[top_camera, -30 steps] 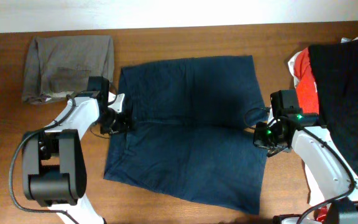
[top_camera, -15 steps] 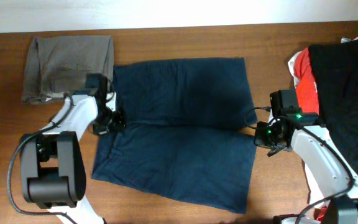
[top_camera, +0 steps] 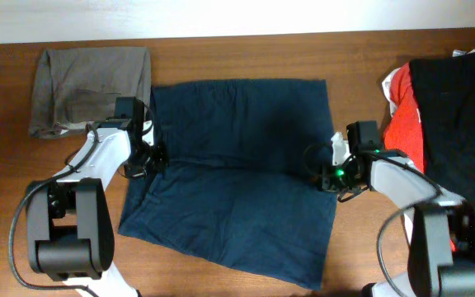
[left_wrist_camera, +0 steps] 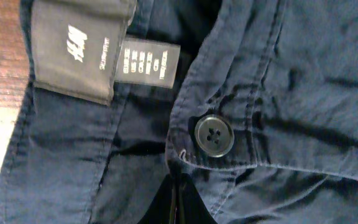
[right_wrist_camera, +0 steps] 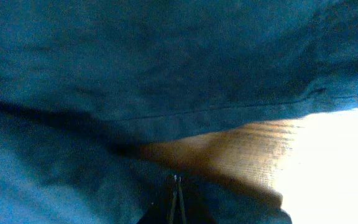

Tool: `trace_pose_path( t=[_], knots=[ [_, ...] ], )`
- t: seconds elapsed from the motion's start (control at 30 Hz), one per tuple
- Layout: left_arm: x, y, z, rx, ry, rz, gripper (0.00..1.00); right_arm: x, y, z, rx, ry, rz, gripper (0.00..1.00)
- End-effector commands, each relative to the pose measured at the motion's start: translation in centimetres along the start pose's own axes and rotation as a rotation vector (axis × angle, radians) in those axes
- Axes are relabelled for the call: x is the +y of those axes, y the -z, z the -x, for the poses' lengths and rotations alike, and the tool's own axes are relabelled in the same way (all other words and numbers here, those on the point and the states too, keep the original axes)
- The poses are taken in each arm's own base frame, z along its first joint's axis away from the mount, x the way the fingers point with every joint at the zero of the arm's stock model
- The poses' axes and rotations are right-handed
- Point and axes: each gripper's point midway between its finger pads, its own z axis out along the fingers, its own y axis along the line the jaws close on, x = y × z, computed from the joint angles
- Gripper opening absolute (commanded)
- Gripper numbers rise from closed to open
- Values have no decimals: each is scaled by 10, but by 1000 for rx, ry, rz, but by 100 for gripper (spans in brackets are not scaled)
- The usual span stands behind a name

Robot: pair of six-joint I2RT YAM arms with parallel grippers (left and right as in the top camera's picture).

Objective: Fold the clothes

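Navy blue shorts (top_camera: 237,173) lie flat on the wooden table (top_camera: 246,51), creased across the middle. My left gripper (top_camera: 144,162) is shut on the shorts' left edge at the waistband. The left wrist view shows its closed fingertips (left_wrist_camera: 179,205) on the cloth, below a dark button (left_wrist_camera: 214,134) and a grey brand label (left_wrist_camera: 73,56). My right gripper (top_camera: 329,175) is shut on the shorts' right edge. In the right wrist view its closed fingertips (right_wrist_camera: 176,199) pinch blue cloth (right_wrist_camera: 135,62), with a strip of bare table (right_wrist_camera: 229,149) showing under a lifted fold.
A folded grey-brown garment (top_camera: 89,78) lies at the back left, just beyond the left arm. A pile of red and black clothes (top_camera: 452,107) lies at the right edge, close behind the right arm.
Both grippers have moved left, and the left one has dragged the shorts leftward across the table. The right gripper has moved inward from the right, and the shorts' right edge now lies further from the clothes pile.
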Motion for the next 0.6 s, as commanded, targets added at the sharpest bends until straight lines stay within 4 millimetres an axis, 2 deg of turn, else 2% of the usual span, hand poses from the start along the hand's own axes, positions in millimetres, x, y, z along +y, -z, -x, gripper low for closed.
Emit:
trace_pose_path(
  t=[0.0,0.03,0.1,0.2,0.23,0.27,0.3,0.33,0.37,0.4,0.43,0.47,0.5,0.57],
  knots=[
    [12,2,1,-1,3,81,2,-46,-27,-25,99,-117,-204,4],
    [21,1,-2,5,5,125,2,-66,-23,-30,103,-164,-323,4],
    [25,-8,-10,15,6,134,2,-86,-14,-27,78,-174,-449,4],
    [26,-11,-11,13,6,132,1,-86,-4,-9,45,-167,-477,4],
    [25,-11,-10,8,6,131,1,-75,3,14,2,-156,-444,4],
    [25,-11,-10,6,5,128,2,-66,7,27,-11,-141,-405,4],
    [25,-11,-10,6,5,127,1,-49,14,41,-15,-108,-335,4],
    [25,-11,-10,6,5,127,1,-21,25,54,-1,-59,-218,4],
    [24,-11,-10,6,5,127,2,-1,34,60,17,-16,-132,4],
    [24,-11,-10,8,5,123,2,19,48,58,60,17,-49,4],
    [24,-11,-10,8,5,123,2,35,57,44,131,-9,20,4],
    [24,-11,-10,7,5,124,2,39,59,26,204,-39,47,4],
    [24,-11,-8,1,5,122,1,23,44,-10,306,-70,-10,4],
    [24,-11,-8,0,5,122,2,-5,25,-33,330,-118,-117,4]
  ],
)
